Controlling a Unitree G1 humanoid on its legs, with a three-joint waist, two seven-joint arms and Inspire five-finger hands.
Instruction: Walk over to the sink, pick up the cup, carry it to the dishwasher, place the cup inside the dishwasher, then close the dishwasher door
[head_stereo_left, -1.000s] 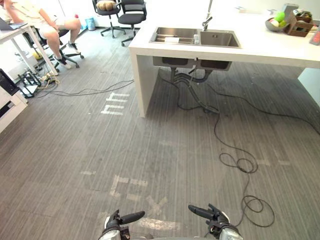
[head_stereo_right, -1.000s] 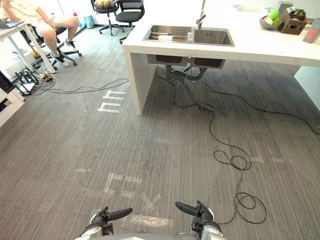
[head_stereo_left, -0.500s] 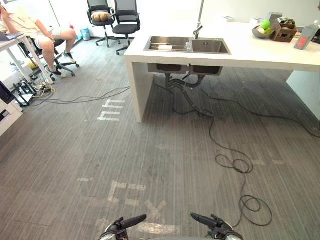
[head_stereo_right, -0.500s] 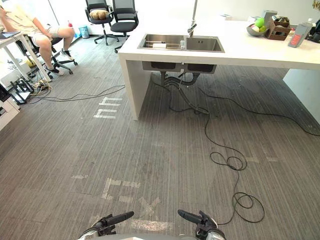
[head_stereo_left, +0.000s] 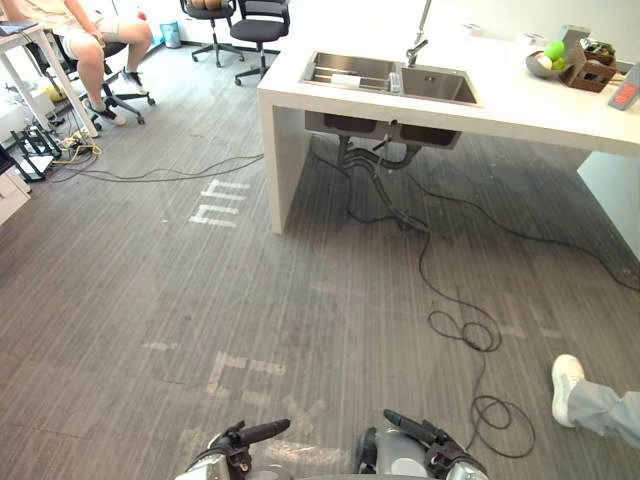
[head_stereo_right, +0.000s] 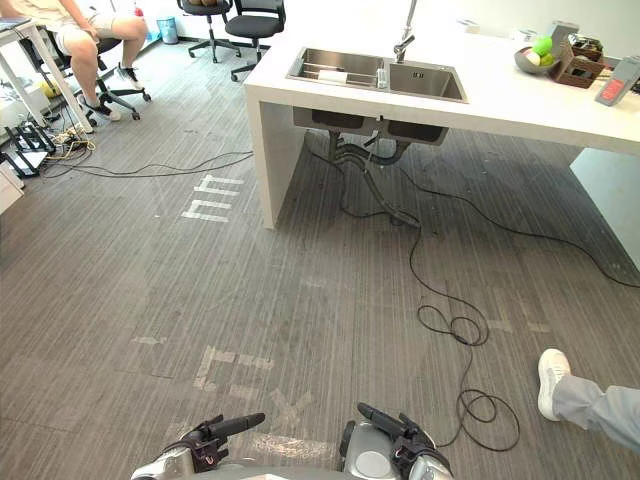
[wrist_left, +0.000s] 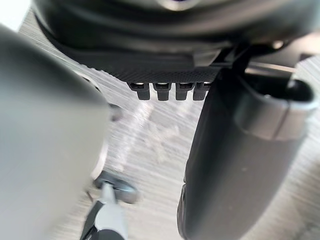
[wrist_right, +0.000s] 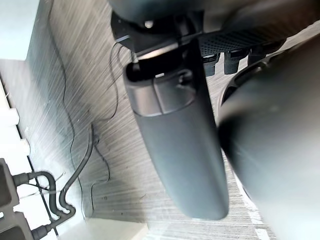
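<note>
My left hand (head_stereo_left: 243, 438) and right hand (head_stereo_left: 428, 437), cropped at the bottom edge, hang relaxed and empty. The sink (head_stereo_left: 440, 86) is upper centre, with a dish rack and a white item in its left basin.

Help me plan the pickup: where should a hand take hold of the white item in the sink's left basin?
Likely from straight above: the white item lies low in the left basin of the sink, walled on every side. Pinch across its narrower width. Its rim or handle is too small to tell.

Both robot hands (head_stereo_left: 236, 441) (head_stereo_left: 437, 444) low, relaxed, empty
</note>
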